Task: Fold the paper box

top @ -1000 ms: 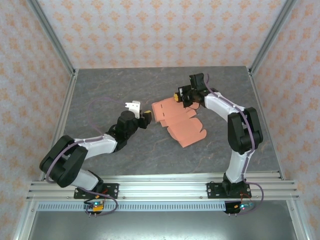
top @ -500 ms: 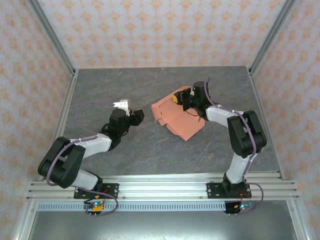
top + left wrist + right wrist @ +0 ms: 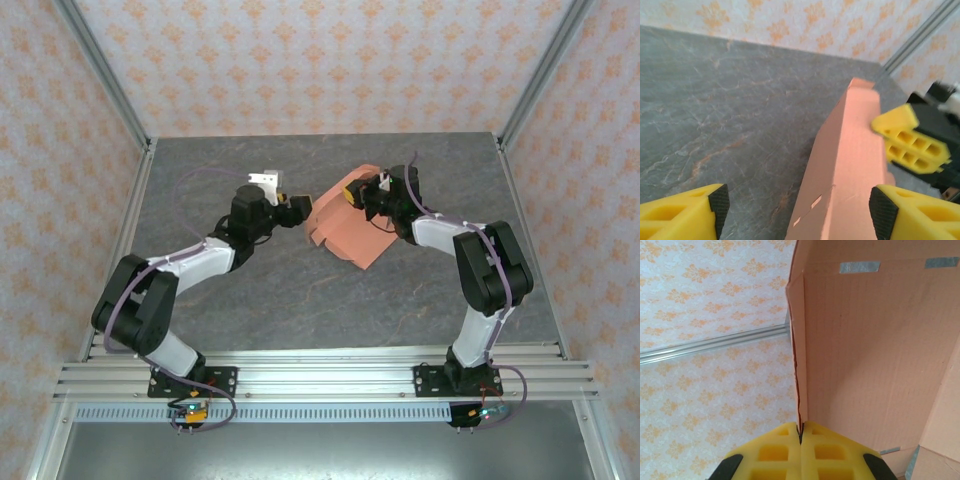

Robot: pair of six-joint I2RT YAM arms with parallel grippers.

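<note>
Across the grey marbled worktop (image 3: 250,300), walled by orange-patterned paper and ringed by an aluminium frame, the paper box (image 3: 340,235) sits slightly toward 1 o'clock from the centre in the top view. It is salmon-orange thin card, partly folded: one panel lies sloping toward 5 o'clock while the panel at its 12 o'clock edge is lifted off the surface.

From the left wrist the paper box (image 3: 850,150) shows as a raised, ridged panel running away toward 1 o'clock, with small die-cut slits near its lower end, which the top view does not resolve. The right wrist looks at the inner face of the paper box (image 3: 875,350): fine corrugation lines, a fold seam at the left, and a second panel at 4 o'clock.

The left gripper (image 3: 293,207) is at the box's 9 o'clock side, jaws spread wide; in its own view the left gripper (image 3: 797,202) has the panel rising between its open fingers, and contact cannot be judged. The right gripper (image 3: 355,193) is at the box's 12 o'clock edge, also seen as yellow blocks (image 3: 905,140) against the panel. Its own camera shows the right gripper (image 3: 801,432) closed tight, pinching the card's edge.

Two die-cut slots lie along the panel's top
</note>
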